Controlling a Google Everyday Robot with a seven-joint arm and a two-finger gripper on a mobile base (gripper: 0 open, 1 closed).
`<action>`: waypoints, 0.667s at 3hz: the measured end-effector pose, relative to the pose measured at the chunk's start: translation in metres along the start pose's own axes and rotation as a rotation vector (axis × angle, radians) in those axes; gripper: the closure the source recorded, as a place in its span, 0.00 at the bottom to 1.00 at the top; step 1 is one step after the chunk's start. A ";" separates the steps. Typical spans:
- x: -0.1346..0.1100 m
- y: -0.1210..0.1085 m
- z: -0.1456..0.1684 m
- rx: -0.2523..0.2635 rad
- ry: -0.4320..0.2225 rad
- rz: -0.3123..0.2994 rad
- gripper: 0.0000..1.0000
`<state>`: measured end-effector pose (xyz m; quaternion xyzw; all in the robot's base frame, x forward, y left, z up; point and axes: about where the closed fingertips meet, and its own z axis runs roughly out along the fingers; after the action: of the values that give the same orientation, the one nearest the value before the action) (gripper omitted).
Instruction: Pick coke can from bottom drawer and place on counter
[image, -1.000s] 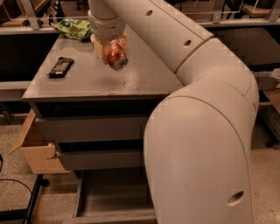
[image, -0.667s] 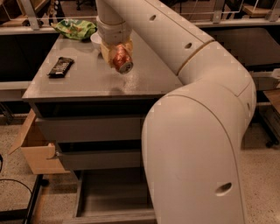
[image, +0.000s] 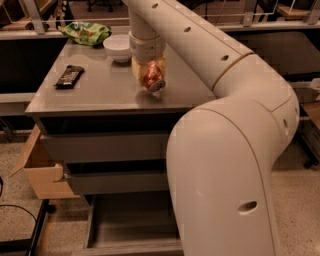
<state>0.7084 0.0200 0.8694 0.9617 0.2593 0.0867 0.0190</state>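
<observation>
Gripper (image: 149, 71) clamped around coke can (image: 151, 80): red-orange, tilted, silver end facing the camera. Can sits low over counter (image: 100, 87) near front edge, contact unclear. Bottom drawer (image: 127, 225) open.

One high camera behind the arm (image: 230, 165) looks down at the counter (image: 100, 90), jaws over it gripping the coke can (image: 151, 80).

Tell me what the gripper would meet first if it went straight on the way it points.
The gripper points down at the counter, holding the coke can. Going straight on, the can would likely touch the counter's top first; the gap left is unclear.
</observation>
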 end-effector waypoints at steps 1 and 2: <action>0.011 -0.002 0.003 0.003 0.038 -0.002 0.82; 0.018 -0.003 0.005 0.006 0.061 -0.003 0.61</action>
<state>0.7234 0.0316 0.8667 0.9583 0.2616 0.1150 0.0085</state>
